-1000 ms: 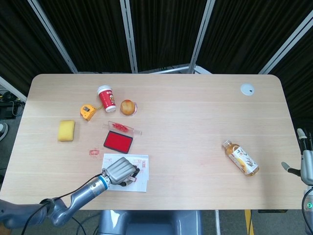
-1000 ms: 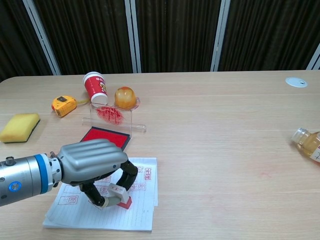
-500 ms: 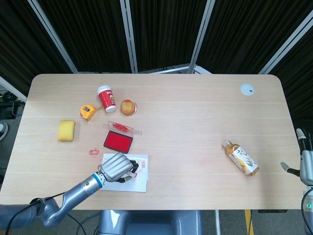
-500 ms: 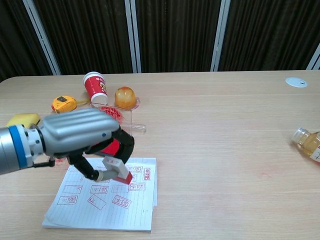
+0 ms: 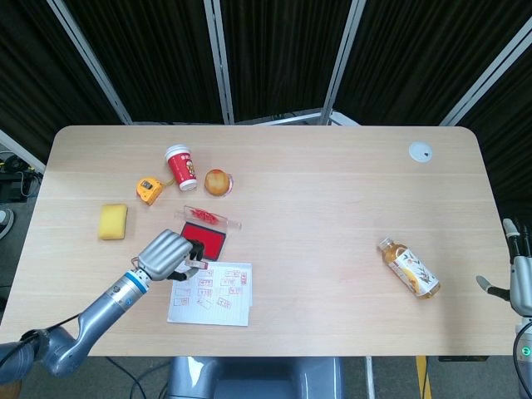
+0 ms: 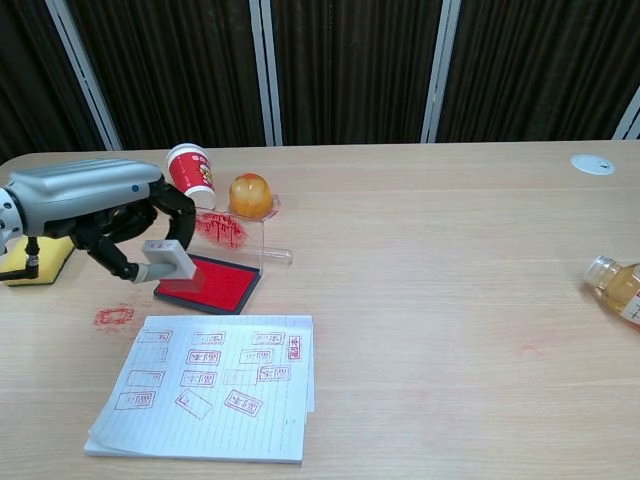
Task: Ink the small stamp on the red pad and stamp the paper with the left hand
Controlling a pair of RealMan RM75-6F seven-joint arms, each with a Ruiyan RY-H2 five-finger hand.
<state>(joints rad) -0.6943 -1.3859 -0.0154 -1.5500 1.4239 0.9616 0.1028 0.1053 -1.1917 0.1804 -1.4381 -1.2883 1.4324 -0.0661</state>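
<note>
My left hand (image 6: pixel 95 205) (image 5: pixel 166 254) grips the small stamp (image 6: pixel 170 260), a grey block with a red face, tilted above the back edge of the paper, in front of the red ink pad (image 6: pixel 215 283) (image 5: pixel 205 237). The paper (image 6: pixel 215 385) (image 5: pixel 212 293) lies in front of the pad, covered with several red stamp marks. Its clear lid (image 6: pixel 225 232) stands upright behind the pad. My right hand (image 5: pixel 521 278) hangs at the far right table edge, fingers apart and holding nothing.
A red cup (image 6: pixel 189 175), an orange fruit (image 6: pixel 251 194), a yellow tape measure (image 5: pixel 149 190) and a yellow sponge (image 5: pixel 112 221) sit at the back left. A drink bottle (image 5: pixel 409 268) lies at the right. A stray red mark (image 6: pixel 114 317) is on the table left of the paper.
My left hand lifted the stamp off the paper and carried it back and to the left, above the paper's back edge, short of the red pad. The paper now lies uncovered. The right hand stayed still.
</note>
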